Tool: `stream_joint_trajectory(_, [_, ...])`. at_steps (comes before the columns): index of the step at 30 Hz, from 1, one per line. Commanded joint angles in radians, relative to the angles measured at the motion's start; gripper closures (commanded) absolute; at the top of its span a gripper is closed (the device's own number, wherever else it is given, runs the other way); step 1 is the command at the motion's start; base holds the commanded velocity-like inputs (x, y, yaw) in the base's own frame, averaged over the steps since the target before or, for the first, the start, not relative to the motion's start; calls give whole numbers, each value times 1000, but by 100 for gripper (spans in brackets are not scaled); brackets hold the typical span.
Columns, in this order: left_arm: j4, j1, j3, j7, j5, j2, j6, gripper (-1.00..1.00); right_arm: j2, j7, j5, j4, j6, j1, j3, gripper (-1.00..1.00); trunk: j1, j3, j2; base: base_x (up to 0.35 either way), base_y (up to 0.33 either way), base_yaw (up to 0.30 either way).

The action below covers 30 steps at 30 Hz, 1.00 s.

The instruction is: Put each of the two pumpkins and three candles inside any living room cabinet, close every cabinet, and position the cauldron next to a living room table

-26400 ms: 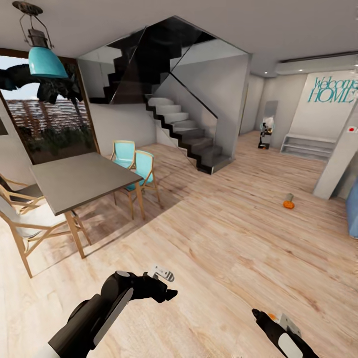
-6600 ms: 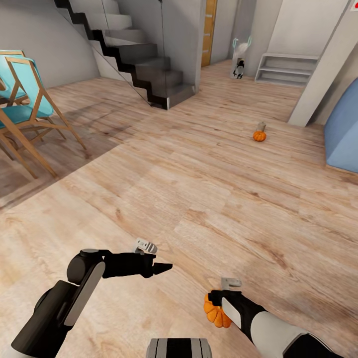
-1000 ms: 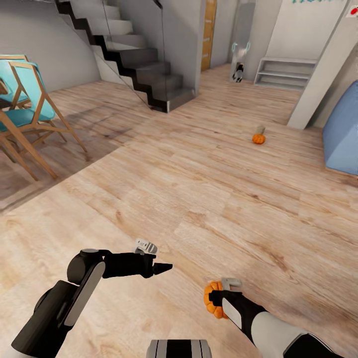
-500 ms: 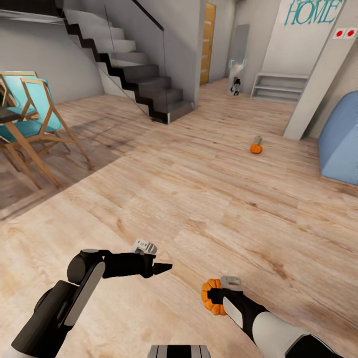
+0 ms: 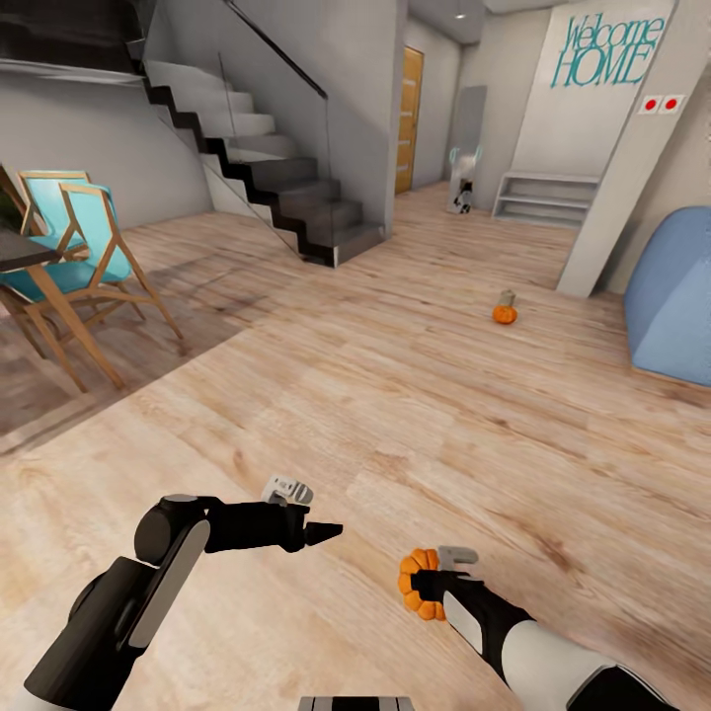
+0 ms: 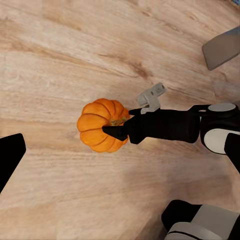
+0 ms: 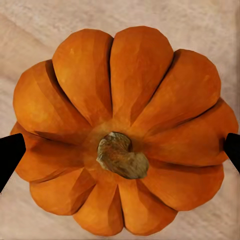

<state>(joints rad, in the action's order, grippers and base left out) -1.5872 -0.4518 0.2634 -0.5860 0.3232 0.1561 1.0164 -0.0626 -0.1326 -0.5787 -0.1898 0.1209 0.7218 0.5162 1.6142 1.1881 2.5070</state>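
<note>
Pale wood-plank floor (image 5: 415, 395) is seen stretching to a dark staircase (image 5: 286, 197) and a white open shelf bench (image 5: 546, 196). A squat, ribbed orange pumpkin (image 5: 419, 583) is clamped in the right tool (image 5: 427, 585), its brown stem (image 7: 121, 155) facing the wrist camera, fingertips pressed on opposite sides. The left tool (image 5: 331, 532) is held empty just above the floor, tips spread wide apart. Far ahead, a second orange pumpkin (image 5: 505, 314) is seen on the floor, touching a stubby grey-beige candle (image 5: 508, 297). Turquoise wooden chairs (image 5: 84, 252) are seen at left.

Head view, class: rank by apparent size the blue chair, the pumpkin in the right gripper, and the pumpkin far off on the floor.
1. Blue chair
2. Held pumpkin, enlarged by nearness
3. Floor pumpkin; the two pumpkins' true sizes may match
</note>
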Motion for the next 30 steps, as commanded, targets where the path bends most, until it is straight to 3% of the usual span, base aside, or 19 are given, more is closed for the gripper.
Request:
stream_joint_trajectory(1, [-1,-1,0,-3,-3,0,4,-100,0,-6,-9,-2,5,0,8,100,-1,-3,0,0,0,0])
stream_joint_trajectory(10, [0,-1,0,-2,-5,-1,-3,-100,1,-6,-9,-2,5,-1,8,100,-5,-38,-2,0,0,-7])
stream_joint_trajectory(18, [1,-1,-1,-4,-3,-1,-8,-100,1,-6,-9,-2,5,-1,7,100,-5,-38,-2,0,0,-212])
stream_joint_trajectory(21, [4,-1,0,-5,-5,-1,-41,-100,1,-7,-9,-2,5,-1,7,100,-5,-38,-2,12,9,-278])
stream_joint_trajectory(30, [119,-1,-4,2,-5,-4,-63,-100,1,-6,-11,-1,7,-1,7,100,-5,-38,-2,216,172,-276])
